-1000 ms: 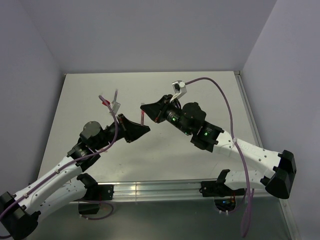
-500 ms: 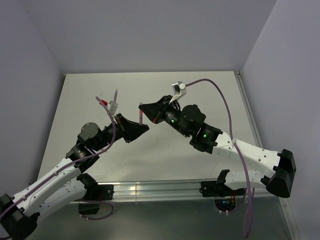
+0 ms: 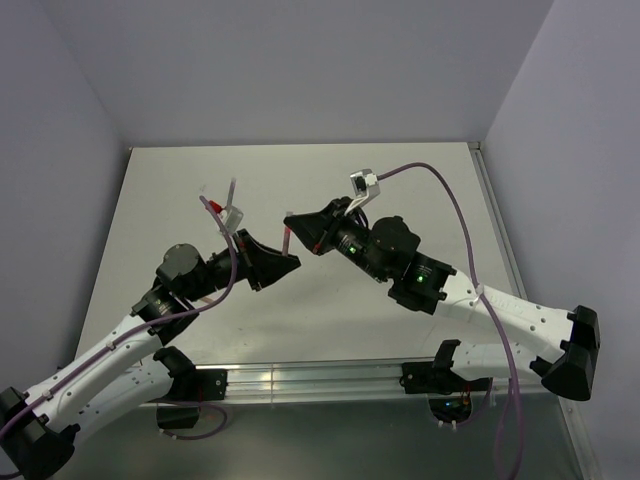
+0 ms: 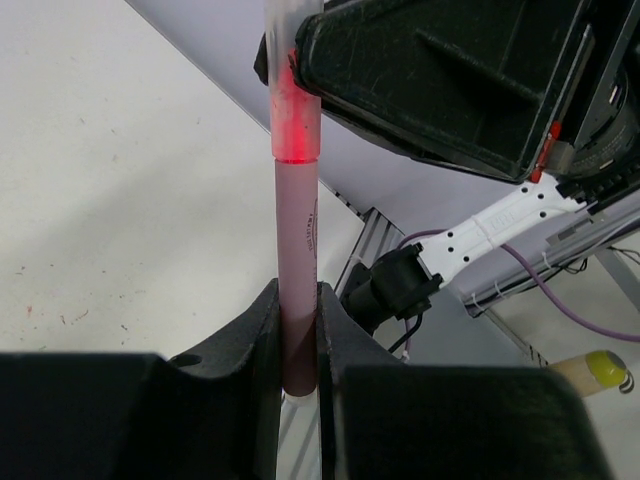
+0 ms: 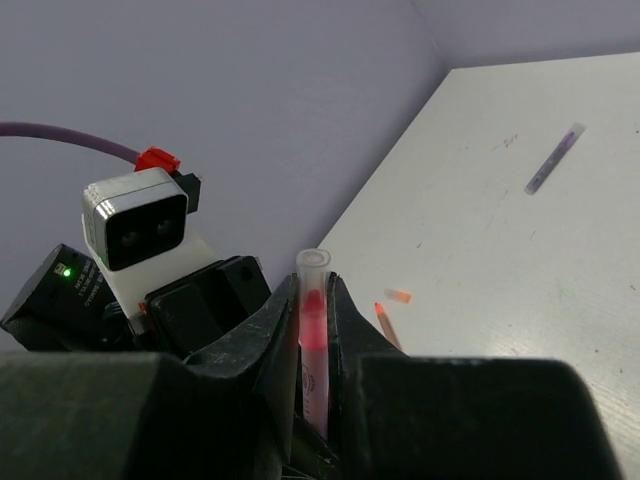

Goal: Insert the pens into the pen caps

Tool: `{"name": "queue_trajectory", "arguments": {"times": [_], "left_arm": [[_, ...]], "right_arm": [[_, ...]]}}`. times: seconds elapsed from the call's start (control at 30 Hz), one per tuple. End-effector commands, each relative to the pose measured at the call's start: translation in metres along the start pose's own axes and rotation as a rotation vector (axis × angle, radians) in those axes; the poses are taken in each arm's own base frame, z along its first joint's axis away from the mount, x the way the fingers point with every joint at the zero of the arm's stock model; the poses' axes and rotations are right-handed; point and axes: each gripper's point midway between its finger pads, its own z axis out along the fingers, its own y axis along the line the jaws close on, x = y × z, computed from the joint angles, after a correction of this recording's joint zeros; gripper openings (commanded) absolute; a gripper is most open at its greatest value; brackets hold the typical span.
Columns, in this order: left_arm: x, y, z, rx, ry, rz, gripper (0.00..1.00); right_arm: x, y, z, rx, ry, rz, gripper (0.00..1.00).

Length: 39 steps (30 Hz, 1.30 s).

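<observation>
My left gripper (image 3: 282,262) is shut on a pinkish-red pen (image 4: 298,270), which stands up between its fingers in the left wrist view. My right gripper (image 3: 299,226) is shut on a pale clear pen cap (image 5: 314,290). The pen's red tip sits inside the cap, glowing red through it (image 4: 295,125). The two grippers meet tip to tip above the table's middle, with the pen (image 3: 286,241) between them. In the right wrist view a second red-orange pen (image 5: 386,322), a small pinkish cap (image 5: 398,296) and a dark grey pen (image 5: 553,160) lie on the table.
The white table (image 3: 400,180) is walled by grey panels at the left, back and right. A metal rail (image 3: 320,380) runs along the near edge. A purple cable (image 3: 455,215) loops over the right arm.
The right arm has shifted a little to the right and nearer, and the left gripper has hardly moved. Pen and cap stay held together between the two grippers.
</observation>
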Motion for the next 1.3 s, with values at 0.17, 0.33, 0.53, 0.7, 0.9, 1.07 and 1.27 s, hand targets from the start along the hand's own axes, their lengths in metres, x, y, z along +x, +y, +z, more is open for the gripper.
{"name": "queue_trajectory", "arguments": {"times": [0.17, 0.33, 0.53, 0.7, 0.9, 1.07, 1.27], "left_arm": [[-0.025, -0.022, 0.001, 0.074, -0.052, 0.088, 0.00], [-0.020, -0.024, 0.002, 0.094, -0.025, 0.091, 0.00], [-0.014, -0.027, 0.001, 0.108, -0.006, 0.092, 0.00], [-0.010, -0.030, 0.000, 0.122, 0.004, 0.095, 0.00], [-0.011, -0.031, 0.000, 0.121, -0.001, 0.101, 0.00], [-0.013, -0.030, 0.000, 0.111, -0.007, 0.100, 0.00], [-0.012, -0.031, 0.000, 0.114, -0.006, 0.099, 0.01]], "right_arm": [[-0.005, 0.017, -0.012, -0.026, 0.041, -0.033, 0.29], [-0.015, 0.019, -0.010, -0.005, 0.028, -0.056, 0.40], [-0.025, 0.019, -0.006, 0.026, 0.008, -0.070, 0.48], [-0.028, 0.020, 0.001, 0.047, 0.020, -0.083, 0.51], [-0.025, 0.024, 0.008, 0.039, 0.033, -0.078, 0.51], [-0.014, 0.020, 0.008, 0.048, 0.071, -0.079, 0.48], [-0.014, 0.015, 0.006, 0.068, 0.073, -0.078, 0.20]]}}
